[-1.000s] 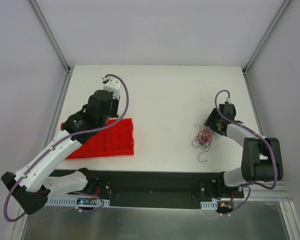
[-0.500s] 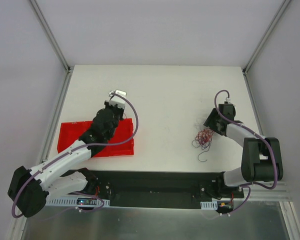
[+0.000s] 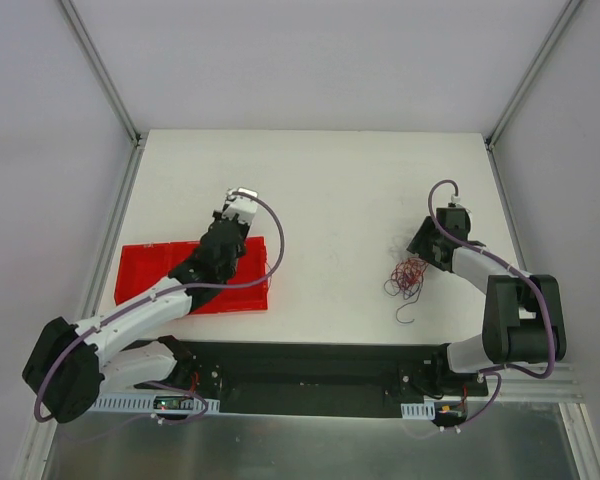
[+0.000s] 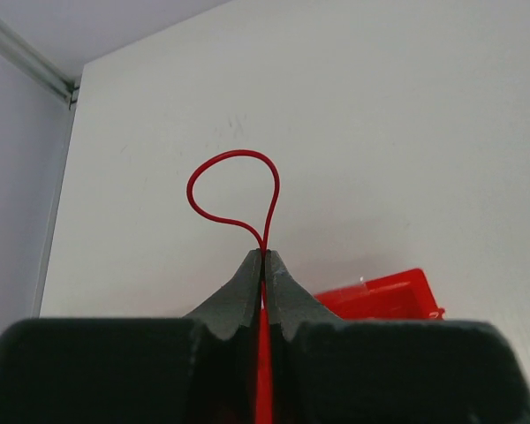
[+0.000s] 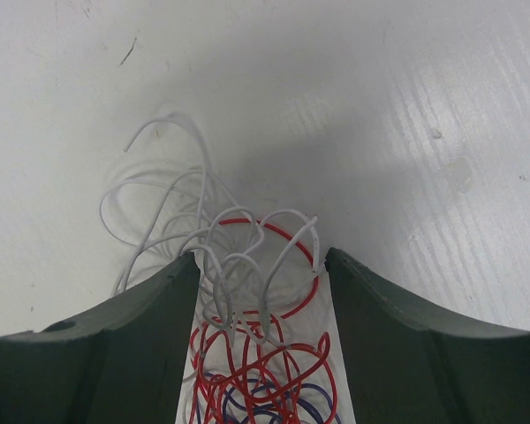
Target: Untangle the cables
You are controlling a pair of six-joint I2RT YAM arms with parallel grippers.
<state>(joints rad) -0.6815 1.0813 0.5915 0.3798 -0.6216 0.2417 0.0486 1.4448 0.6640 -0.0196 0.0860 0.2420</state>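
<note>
Tangled cables [image 3: 408, 276] are straddled by the spread right gripper [image 5: 261, 258]; a red wire [image 4: 234, 153] is pinched in the left gripper [image 4: 265, 254]

2 end effectors (L [image 4: 264, 256], R [image 5: 261, 261]), 1 red tray [image 3: 140, 275], 1 cable tangle [image 3: 408, 277]; 1 sep. red wire [image 4: 234, 153]

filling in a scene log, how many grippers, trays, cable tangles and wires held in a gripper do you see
grippers: 2 (left gripper, right gripper)
red tray: 1
cable tangle: 1
red wire pinched in the left gripper: 1
total: 5
</note>
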